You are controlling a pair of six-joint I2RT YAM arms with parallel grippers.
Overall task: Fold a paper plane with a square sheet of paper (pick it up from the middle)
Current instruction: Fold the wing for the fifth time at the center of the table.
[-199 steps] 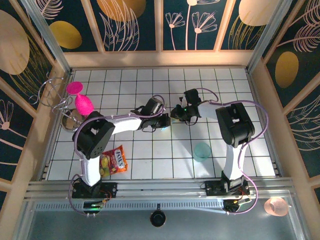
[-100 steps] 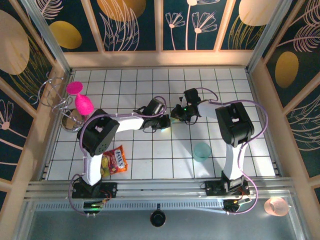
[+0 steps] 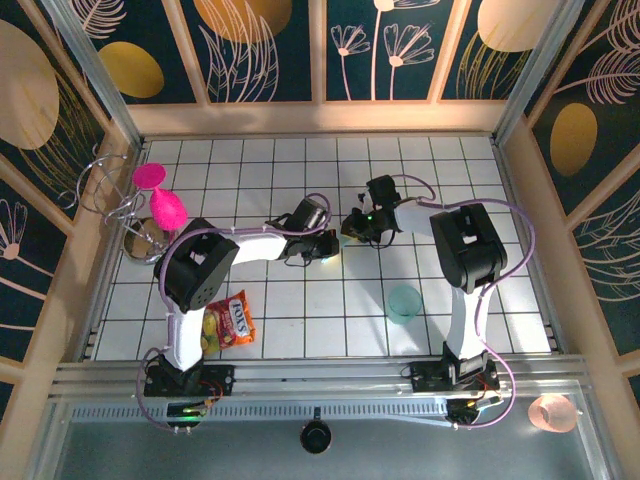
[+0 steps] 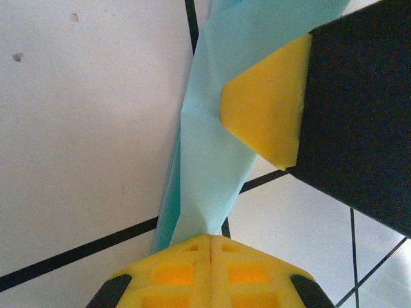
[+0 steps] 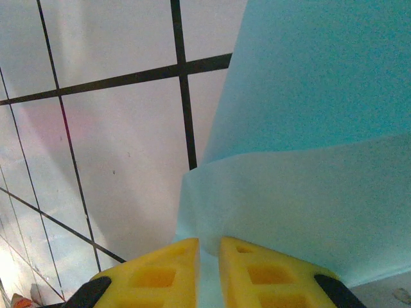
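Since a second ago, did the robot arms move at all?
The left arm's elbow slid slightly right. The left gripper stays pinched on the blue paper, and the right gripper stays part open around it. The teal cup and snack bag stayed put.

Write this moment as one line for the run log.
left gripper: shut on thin matte light-blue paper sheet | right gripper: part open around same sheet | sheet: folded, between both grippers over white tiled table

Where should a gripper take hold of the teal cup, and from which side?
Pinch the teal cup by its rim wall, one finger inside, coming down from above: it seems to stand upright, mouth open upward, apart from other things.
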